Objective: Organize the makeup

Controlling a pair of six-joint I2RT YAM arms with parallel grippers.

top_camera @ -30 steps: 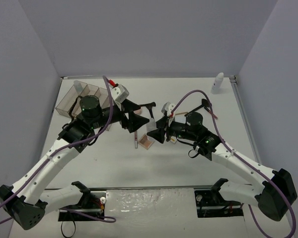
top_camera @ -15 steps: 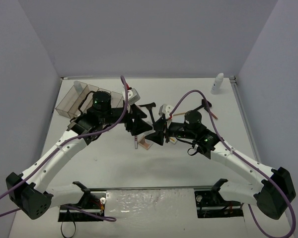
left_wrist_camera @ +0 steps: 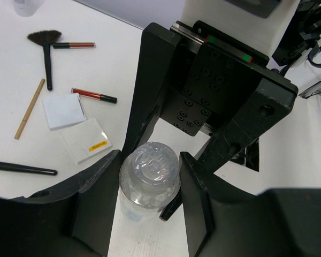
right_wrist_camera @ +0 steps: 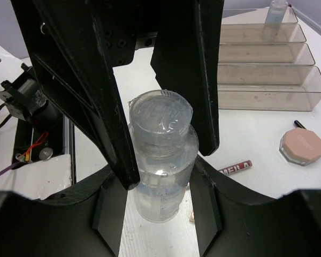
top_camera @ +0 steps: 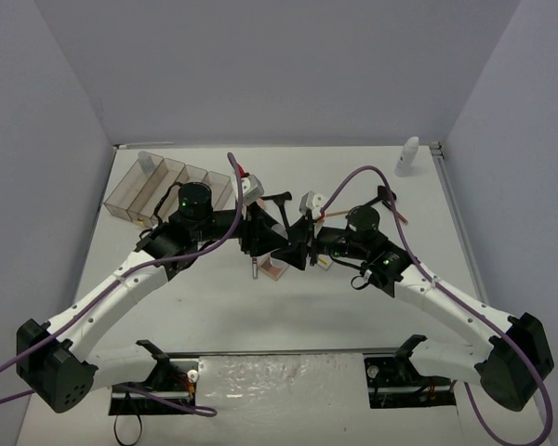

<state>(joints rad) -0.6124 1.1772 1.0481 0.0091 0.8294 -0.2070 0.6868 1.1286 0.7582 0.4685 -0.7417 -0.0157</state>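
Makeup bottle (right_wrist_camera: 161, 160), mid worktop (top_camera: 335, 307): your right pincer (right_wrist_camera: 158, 179) is clamped on its body, left pincer (left_wrist_camera: 150, 160) flanks its top, can't tell if it's squeezing. Organizer tray (top_camera: 130, 197) holds one other bottle (right_wrist_camera: 275, 21), end compartment.

Clear bottle (right_wrist_camera: 161, 160) inside the black right claw (right_wrist_camera: 159, 182); beyond that claw, a clear tray (right_wrist_camera: 267, 99), pink compact (right_wrist_camera: 302, 146), dark red tube (right_wrist_camera: 235, 168) lettered white, white table (right_wrist_camera: 257, 134).
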